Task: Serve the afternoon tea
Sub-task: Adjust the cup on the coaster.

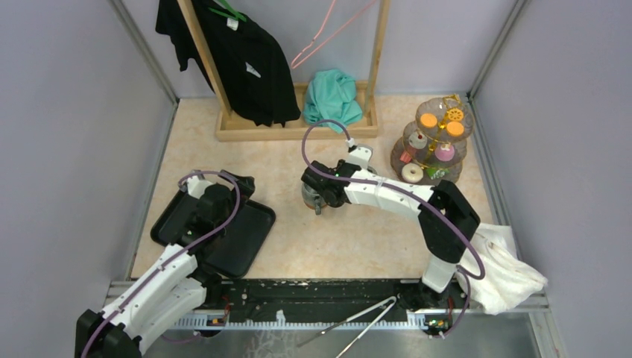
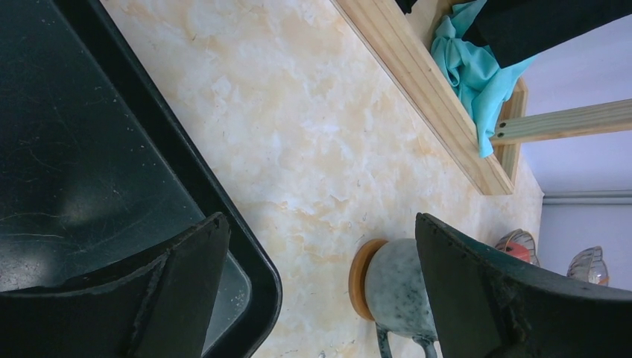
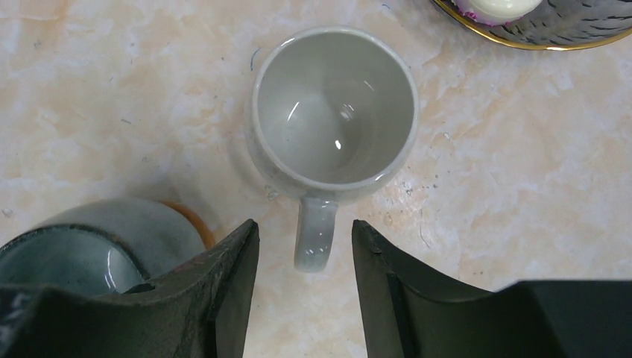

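From the overhead camera, the right arm covers most of what lies under its wrist. All I can make out beneath the right gripper [image 1: 322, 195], mid-table, is a dark rounded shape. The right wrist camera fills that in. A pale grey mug [image 3: 334, 112] stands upright with its mouth up, and its handle points back into the gap between the fingers. Those fingers are spread apart, one on each side of the handle, and I see no contact with it. Just beside it, partly behind one finger, a speckled grey mug [image 3: 97, 239] sits on a brown disc.

The left wrist camera gives me the speckled mug from the side, handle and all, but not the pale one. It also shows the left gripper [image 2: 320, 224] with its fingers wide apart and nothing between them, hanging over the rim of the black tray [image 2: 74, 149].

Only the overhead view shows the whole three-tier stand [image 1: 436, 142]. It is at the back right corner, close beside the pale grey mug, with orange discs [image 1: 428, 119] on its top tier. The right wrist camera catches just a gold-rimmed edge of it, carrying a pink and white doughnut [image 3: 499, 6].

A wooden rack [image 1: 298, 128] with a black garment [image 1: 238, 60] and a teal cloth [image 1: 332, 97] stands along the back wall. A white cloth [image 1: 503, 272] lies by the right arm's base, and metal tongs [image 1: 358, 322] lie at the near edge.
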`<state>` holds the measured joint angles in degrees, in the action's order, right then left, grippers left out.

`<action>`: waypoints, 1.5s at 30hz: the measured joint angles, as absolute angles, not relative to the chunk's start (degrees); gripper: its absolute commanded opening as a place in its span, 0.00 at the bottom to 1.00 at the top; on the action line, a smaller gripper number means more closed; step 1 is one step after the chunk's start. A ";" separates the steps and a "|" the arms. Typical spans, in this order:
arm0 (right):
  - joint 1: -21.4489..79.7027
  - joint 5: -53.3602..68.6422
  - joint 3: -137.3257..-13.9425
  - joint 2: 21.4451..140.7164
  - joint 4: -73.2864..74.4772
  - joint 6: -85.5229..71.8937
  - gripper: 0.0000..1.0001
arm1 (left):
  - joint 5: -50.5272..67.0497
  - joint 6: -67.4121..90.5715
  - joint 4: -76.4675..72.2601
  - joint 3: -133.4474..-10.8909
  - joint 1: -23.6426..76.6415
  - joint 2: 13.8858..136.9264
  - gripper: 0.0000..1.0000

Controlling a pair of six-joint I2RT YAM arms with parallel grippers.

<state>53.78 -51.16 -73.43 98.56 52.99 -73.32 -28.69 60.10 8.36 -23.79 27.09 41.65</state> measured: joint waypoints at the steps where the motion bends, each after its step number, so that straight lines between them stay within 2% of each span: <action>1: 53.49 -51.00 -73.36 98.59 52.66 -73.03 0.49 | -28.69 60.07 8.19 -23.79 27.09 41.71 0.99; 11: 51.48 -48.07 -72.38 101.16 49.43 -70.39 0.47 | -28.69 60.07 7.68 -23.77 27.09 42.02 0.99; 19: 50.46 -46.35 -69.41 101.43 47.00 -67.92 0.32 | -28.69 60.07 7.64 -23.64 27.09 42.26 0.99; 29: 50.35 -45.17 -66.04 101.34 43.70 -62.87 0.22 | -28.67 60.10 7.60 -23.64 27.09 42.39 0.99; 45: 50.22 -43.07 -61.95 97.10 41.54 -58.17 0.20 | -28.60 60.12 7.44 -23.64 27.09 42.96 0.99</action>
